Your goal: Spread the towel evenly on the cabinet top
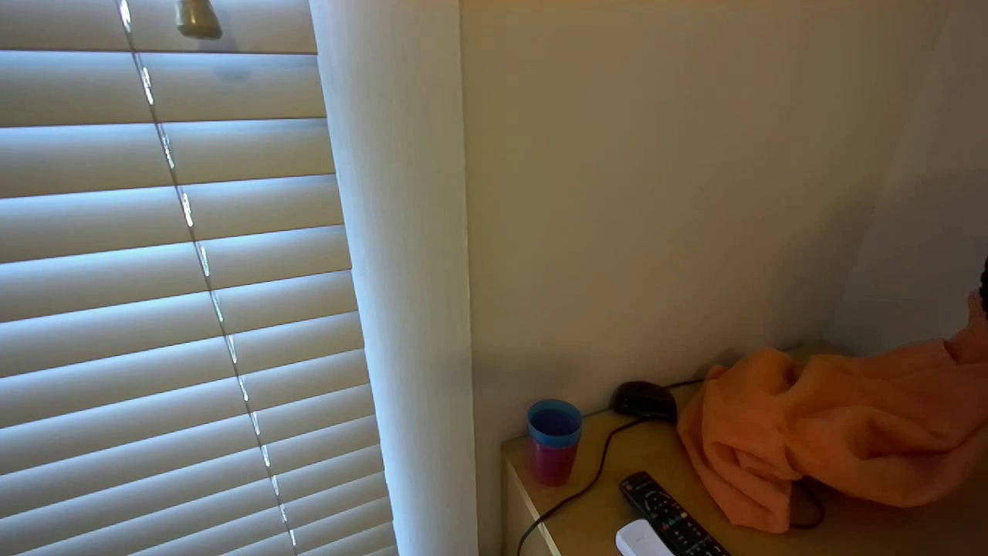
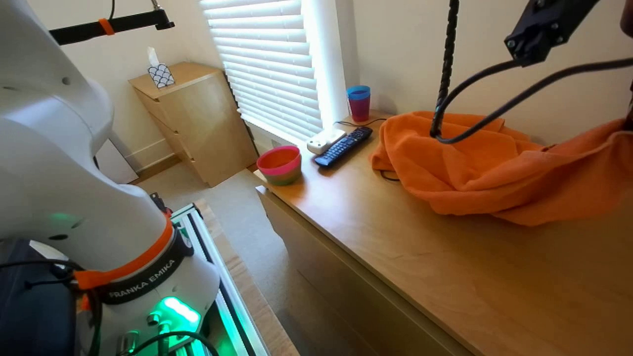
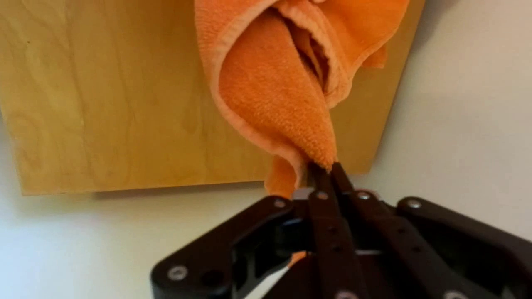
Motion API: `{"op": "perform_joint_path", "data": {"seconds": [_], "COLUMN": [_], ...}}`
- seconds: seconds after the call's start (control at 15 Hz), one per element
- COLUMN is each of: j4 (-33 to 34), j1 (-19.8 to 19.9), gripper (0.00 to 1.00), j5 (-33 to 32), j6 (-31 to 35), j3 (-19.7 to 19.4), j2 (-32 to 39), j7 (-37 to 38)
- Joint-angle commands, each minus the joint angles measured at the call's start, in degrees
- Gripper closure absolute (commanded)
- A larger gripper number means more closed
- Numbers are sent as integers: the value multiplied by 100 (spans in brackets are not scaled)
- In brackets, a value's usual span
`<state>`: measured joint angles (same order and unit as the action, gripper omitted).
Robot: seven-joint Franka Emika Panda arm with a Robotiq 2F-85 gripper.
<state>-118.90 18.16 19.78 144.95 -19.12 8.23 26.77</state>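
Towel: 1 no., orange, lg., plain. Loc.: on cabinet top, bunched in thick folds nr wall, one end raised to gripper; not yet spread. Gripper: jaws drawn tight tog., pinch of towel end between tips; wrist view shows cloth narrowing to a twist at the grip.

Handling (est.): light, v. soft, limp; nap looks terry-like, so low slip risk; not fragile. Won't push, only pull. Folds prob. trail as one bundle unless drawn out. Best hold: corner or hem, one at a time; mid-heap grab wd. prob. just lift the lump. Present pinch suits a low drag along the top; loose edge at opp. end wants taking after.

Surface: lt. tan wood, flat, matte, straight front edge; grain vis. in wrist view. Cloth shd. slide OK. Also thereon: cup, blue over magenta; bowl, pink over green, nr front edge (single or stacked, can't tell); remote, blk, white plastic item just beside; blk device by wall, between cup & towel in an exterior view; cord, dark, running past cup. Poss. snag: dark loop showing under towel margin.

Room: blinds, white, backlit; 2nd cabinet w/ tissue box on top, well apart; robot arm stands across gap from front edge.
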Motion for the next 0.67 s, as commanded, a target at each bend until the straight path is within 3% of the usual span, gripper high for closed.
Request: {"op": "perform_joint_path", "data": {"seconds": [0.0,0.33,0.6], "j4": [-340,-240,-142], "j1": [-16,75,460], "gripper": [99,99,99], "j5": [-73,-574,-1564], "j6": [287,1028,1021], "j3": [11,17,282], "j2": [-823,-1849,-2305], "j7": [-253,-171,404]}}
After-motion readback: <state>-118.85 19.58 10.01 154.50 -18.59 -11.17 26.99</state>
